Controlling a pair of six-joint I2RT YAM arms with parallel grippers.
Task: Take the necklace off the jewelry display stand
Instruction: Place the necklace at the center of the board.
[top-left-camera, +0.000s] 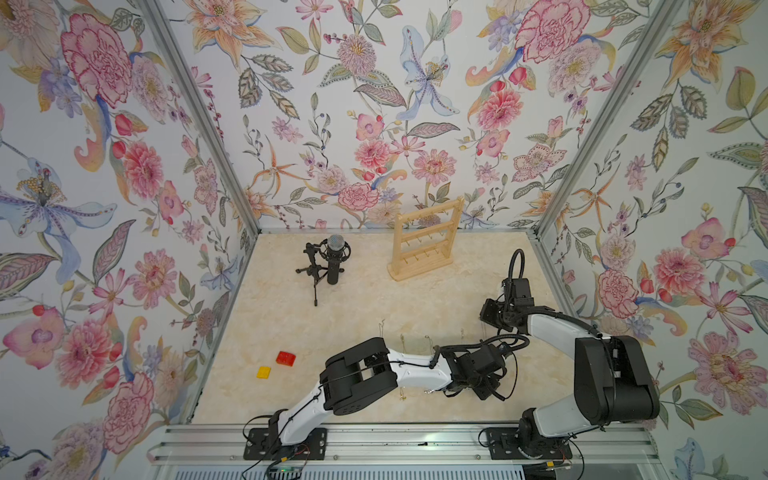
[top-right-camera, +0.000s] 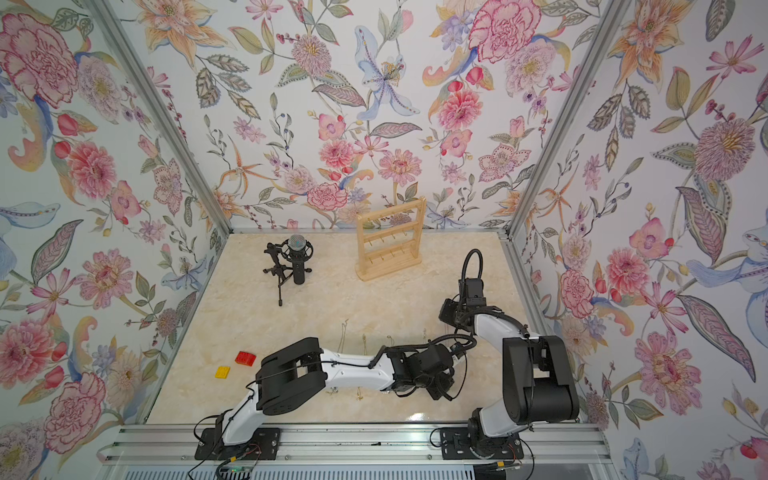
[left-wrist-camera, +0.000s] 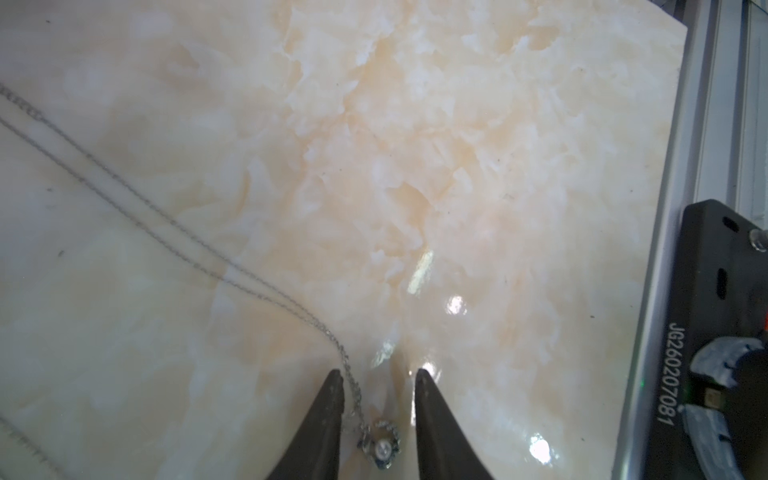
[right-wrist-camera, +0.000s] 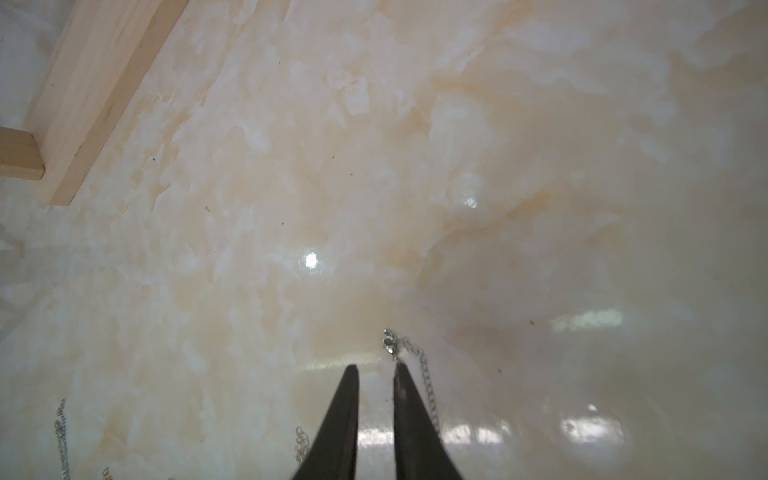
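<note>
though thin, silver necklace (left-wrist-camera: 381, 444) on glossy marble (left-wrist-camera: 415, 145)

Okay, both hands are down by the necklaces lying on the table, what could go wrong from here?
1. The thin silver chain runs right alongside a finger of the open left hand, its round pearl-centred pendant between the fingers; lifting away could drag it.
2. The silver clasp sits right beside one fingertip of the right hand; it may snag.
</note>
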